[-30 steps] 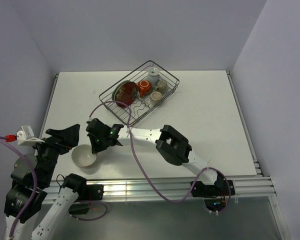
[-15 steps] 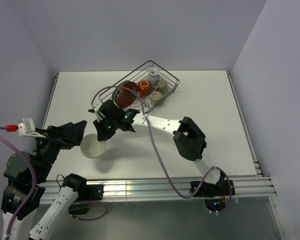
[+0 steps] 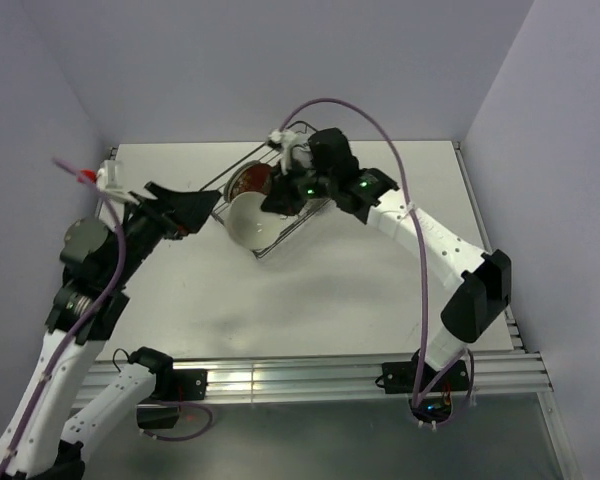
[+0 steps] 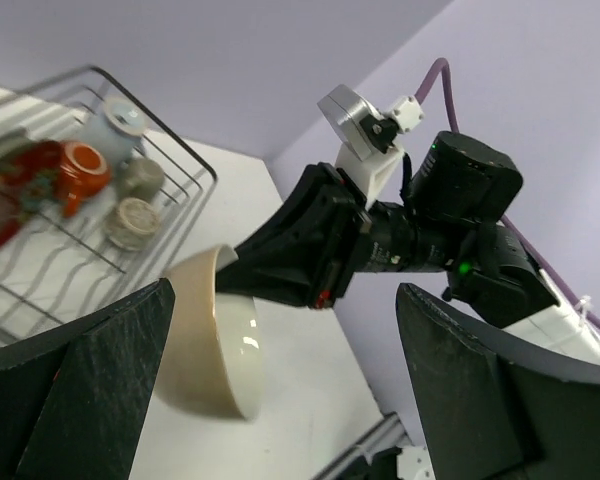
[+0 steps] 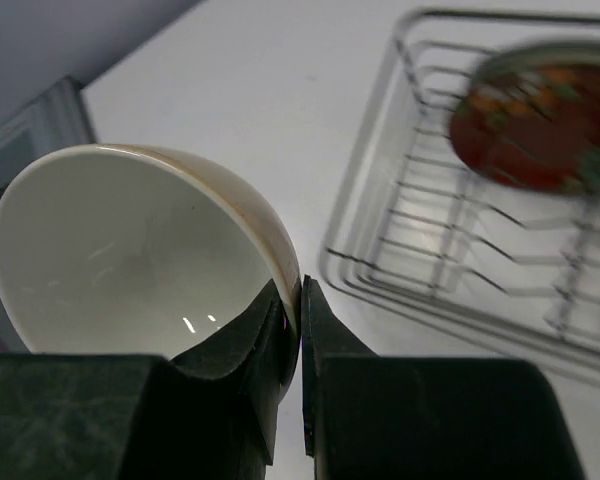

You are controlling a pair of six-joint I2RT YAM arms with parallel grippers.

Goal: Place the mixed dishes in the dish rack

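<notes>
The dish rack (image 4: 50, 270) already held the red floral plate (image 3: 248, 181), the orange-red mug (image 4: 80, 168) and three small cups (image 4: 132, 220) — most of what showed. The cream bowl (image 3: 250, 221) was not yet in; it hung tipped on edge over the rack's near end, above the worktop (image 3: 380, 260). The right fingers (image 5: 235, 345) were pressed nearly together, pinching the bowl's rim. The left fingers (image 4: 500, 390) stood spread wide beside the bowl — holding nothing. Other plates could not be made out.

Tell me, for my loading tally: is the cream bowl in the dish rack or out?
Out. The right tool pinches the cream bowl by its rim, tipped, in the air beside the dish rack.
</notes>
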